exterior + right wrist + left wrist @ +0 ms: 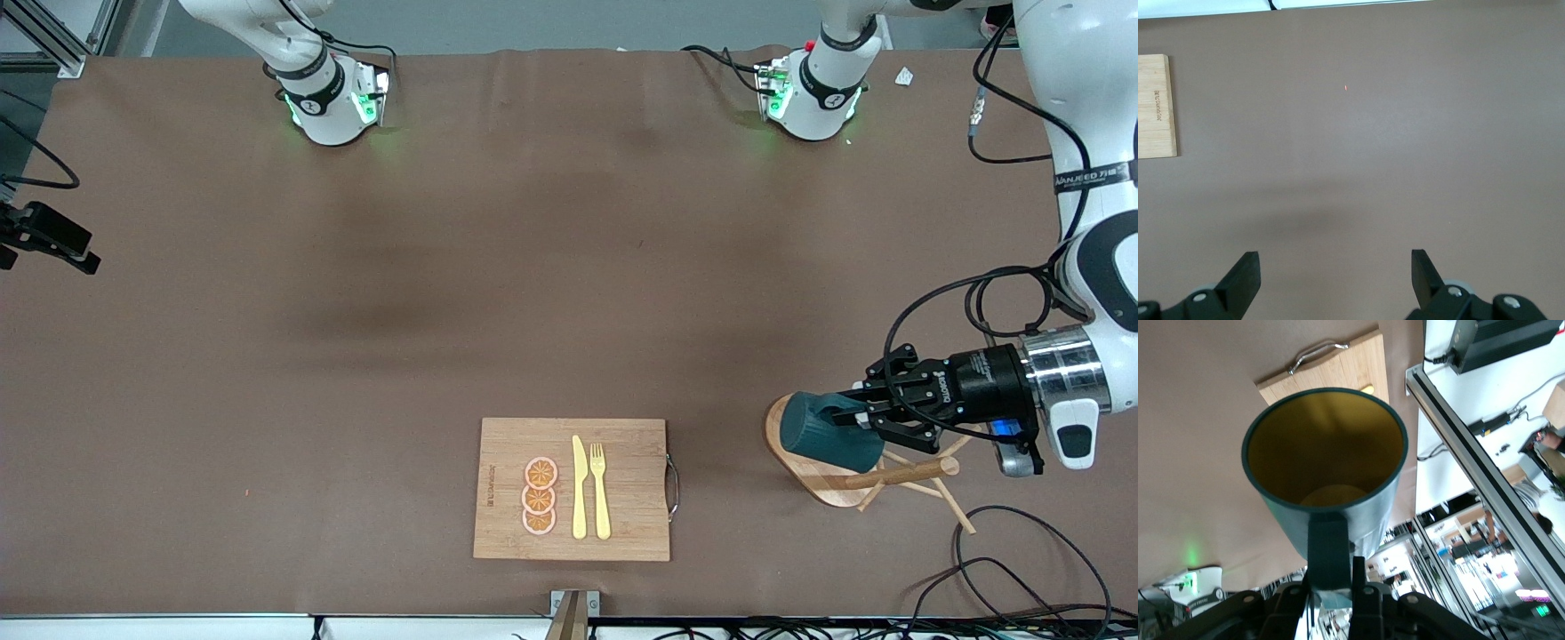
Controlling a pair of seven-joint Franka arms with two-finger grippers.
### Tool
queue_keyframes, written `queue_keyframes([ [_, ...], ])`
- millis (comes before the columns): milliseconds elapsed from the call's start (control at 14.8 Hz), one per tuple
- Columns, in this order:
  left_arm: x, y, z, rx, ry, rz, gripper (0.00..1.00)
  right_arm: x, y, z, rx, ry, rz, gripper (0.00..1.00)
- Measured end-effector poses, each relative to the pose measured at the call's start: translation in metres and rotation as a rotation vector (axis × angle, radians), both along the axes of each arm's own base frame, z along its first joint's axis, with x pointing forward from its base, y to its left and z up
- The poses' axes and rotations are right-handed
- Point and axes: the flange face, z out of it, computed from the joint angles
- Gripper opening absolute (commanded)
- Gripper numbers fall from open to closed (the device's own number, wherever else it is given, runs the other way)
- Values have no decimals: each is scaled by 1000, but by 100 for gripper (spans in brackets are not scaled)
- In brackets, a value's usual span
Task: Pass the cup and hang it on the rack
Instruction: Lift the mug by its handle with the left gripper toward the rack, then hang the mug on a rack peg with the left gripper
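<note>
Brown tabletop, left end effector point(864, 416) clamping teal cup point(827, 433), yellowish inside, over wooden rack point(836, 484); right end effector point(1335, 277) wide.

Free room and obstacles. My left gripper point(876, 418), clamped on the cup point(831, 433), is over the rack point(836, 480); its pegs point(925, 484) and post crowd the space beneath. The cutting board point(573, 489), with knife point(579, 487), fork point(600, 491) and orange slices point(540, 496), lies toward the middle, apart from the rack. Cables point(1005, 560) loop beside the rack. My right gripper point(1335, 277), fingers spread, waits over bare table point(1405, 147).
</note>
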Motion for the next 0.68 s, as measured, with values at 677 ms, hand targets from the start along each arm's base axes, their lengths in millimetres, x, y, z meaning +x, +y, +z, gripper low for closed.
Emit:
queue_keyframes([
  [677, 6, 38, -50, -84, 37, -12, 0, 0, 0, 0, 0, 0, 0, 100],
])
